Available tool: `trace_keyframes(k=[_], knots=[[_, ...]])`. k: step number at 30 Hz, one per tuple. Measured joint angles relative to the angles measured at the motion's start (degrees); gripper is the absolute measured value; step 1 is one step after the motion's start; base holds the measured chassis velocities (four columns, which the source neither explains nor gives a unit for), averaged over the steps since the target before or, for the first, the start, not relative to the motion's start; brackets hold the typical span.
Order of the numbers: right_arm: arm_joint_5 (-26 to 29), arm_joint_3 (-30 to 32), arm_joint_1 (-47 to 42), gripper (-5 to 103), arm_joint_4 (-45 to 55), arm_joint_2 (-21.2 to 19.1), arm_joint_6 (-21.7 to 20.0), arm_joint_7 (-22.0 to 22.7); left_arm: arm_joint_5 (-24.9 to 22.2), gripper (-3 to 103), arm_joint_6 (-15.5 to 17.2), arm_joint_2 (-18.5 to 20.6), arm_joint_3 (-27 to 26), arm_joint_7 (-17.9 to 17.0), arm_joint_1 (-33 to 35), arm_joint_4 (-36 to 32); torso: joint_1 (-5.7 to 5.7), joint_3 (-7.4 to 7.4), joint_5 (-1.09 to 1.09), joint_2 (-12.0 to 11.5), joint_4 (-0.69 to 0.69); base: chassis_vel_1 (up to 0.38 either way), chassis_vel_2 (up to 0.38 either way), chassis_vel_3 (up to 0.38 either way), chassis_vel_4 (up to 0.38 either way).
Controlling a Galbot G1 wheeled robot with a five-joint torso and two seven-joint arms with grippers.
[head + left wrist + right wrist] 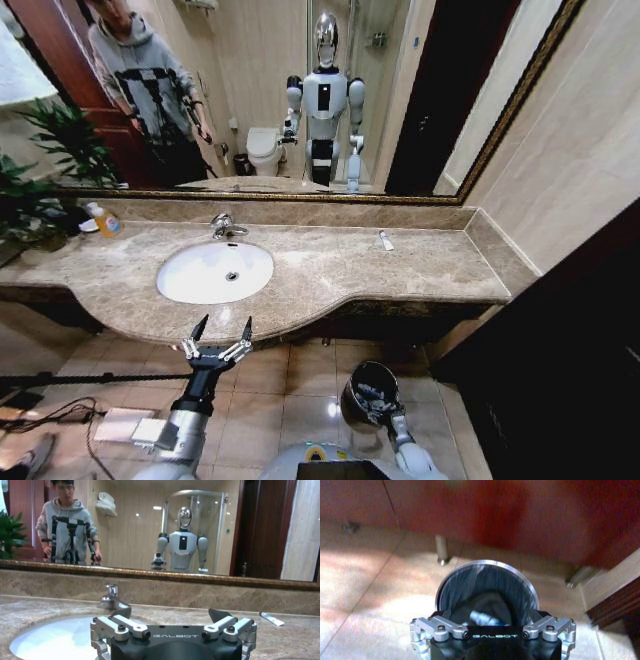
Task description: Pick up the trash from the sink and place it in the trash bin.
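While left claw gapes, glossy-rimmed black trash bin holds white tubes

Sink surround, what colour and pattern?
Beige-brown mottled marble surround; head view shows it best.

Gold-framed wall mirror, beige marble counter, tan tiled floor, green plant

White oval sink, chrome faucet, mottled beige marble surround, white tube with a blue mark, yellow-orange bottle, black bin with glossy rim, perhaps white-and-blue scraps inside.
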Motion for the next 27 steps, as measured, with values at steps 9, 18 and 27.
trace_keyframes(k=[9, 18, 27], knots=[[2.01, 2.47, -9.35, 100, 17.62, -1.41, 3.15, 3.67, 0.0, 100, 0.0, 0.0, 0.0, -0.01, 0.0, 0.0, 0.0, 0.0, 0.01, 0.0, 0.01, 0.0, 0.0, 0.0, 0.0], [3.45, 5.09, -23.07, 100, 41.38, -1.83, 2.85, 4.39, 0.0, 100, 0.0, 0.0, 0.0, 0.01, 0.0, 0.0, 0.0, 0.0, 0.0, 0.0, -0.01, 0.0, 0.0, 0.0, 0.0], [5.78, 6.44, -28.16, 100, 57.81, -1.31, 0.31, 4.45, 0.0, 100, 0.0, 0.0, 0.0, 0.0, 0.0, 0.0, 0.01, 0.0, 0.01, 0.0, 0.0, 0.0, 0.0, 0.0, 0.0]])
